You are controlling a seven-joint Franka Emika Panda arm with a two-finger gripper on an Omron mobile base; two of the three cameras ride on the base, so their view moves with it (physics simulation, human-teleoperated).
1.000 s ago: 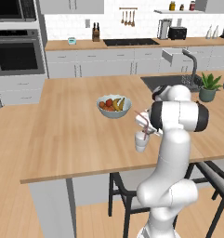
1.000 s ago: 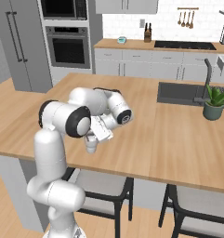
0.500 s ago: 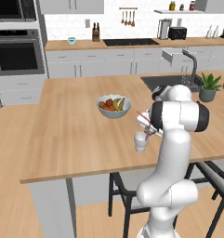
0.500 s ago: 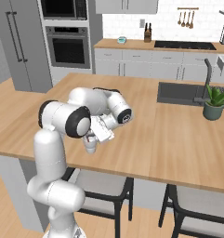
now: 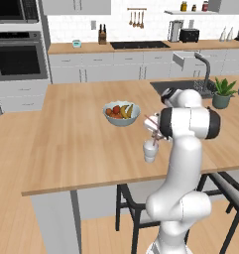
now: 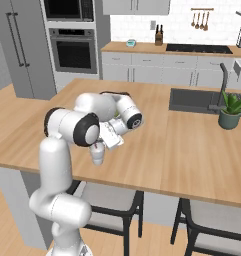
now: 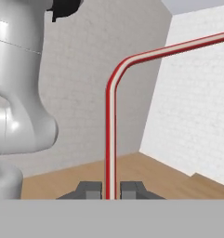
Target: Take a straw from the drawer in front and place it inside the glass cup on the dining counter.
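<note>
Your kitchen backdrop is white brick and grey cabinets, and in front of it lies the large light-wood dining counter (image 5: pixel 76 149), the landmark for everything below. Near its front edge you can see the small translucent whitish glass cup (image 5: pixel 150 150) standing upright on the wood, with the white bowl of fruit (image 5: pixel 121 113) farther back on the same top and a potted green plant (image 5: pixel 222 92) toward the counter's far right, beside the sink. Your gripper (image 7: pixel 110 189) has its two dark fingertips pinched tight on the thin red-and-white straw (image 7: pixel 110 135), whose shaft runs straight away from them and bends sideways at its far end. From the left base camera the straw (image 5: pixel 151 123) slants just above the cup; whether it touches the rim you cannot tell.
</note>
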